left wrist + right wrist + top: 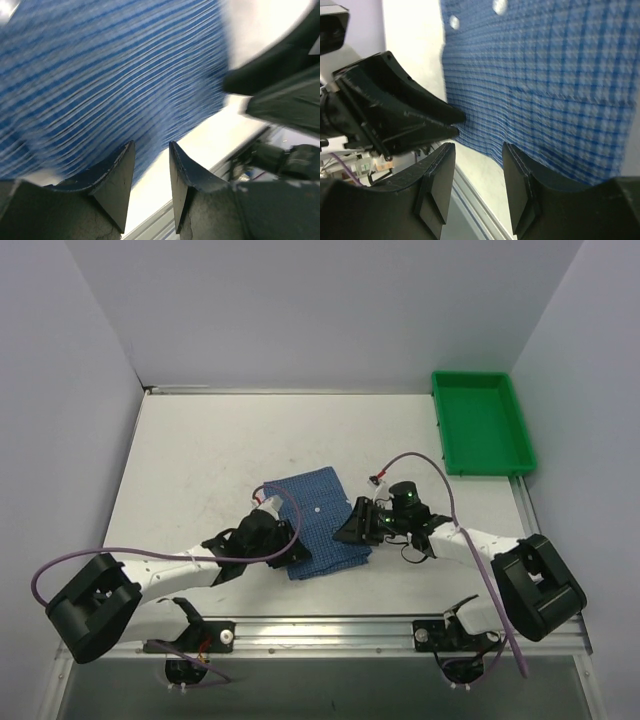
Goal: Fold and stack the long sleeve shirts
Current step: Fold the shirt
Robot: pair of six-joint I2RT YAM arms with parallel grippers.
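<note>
The blue checked shirt [320,528], folded, is being flanked at the desk's [200,450] near middle by both arms. The left gripper [151,146] and the right gripper [479,146] are being held narrowly parted at its edges, with nothing being clamped.

1. The left arm [160,570] and the right arm [472,545] are white with black joints.
2. Each has a big black block [95,605] just above the metal rail [320,630].
3. A thin purple cable [45,575] loops along each arm.
4. Tiny green lights [407,497] glow on the right arm, further from the rail.
5. The left hand [150,150] and the right hand [477,150] each have two dark pointed fingers [117,170].
</note>
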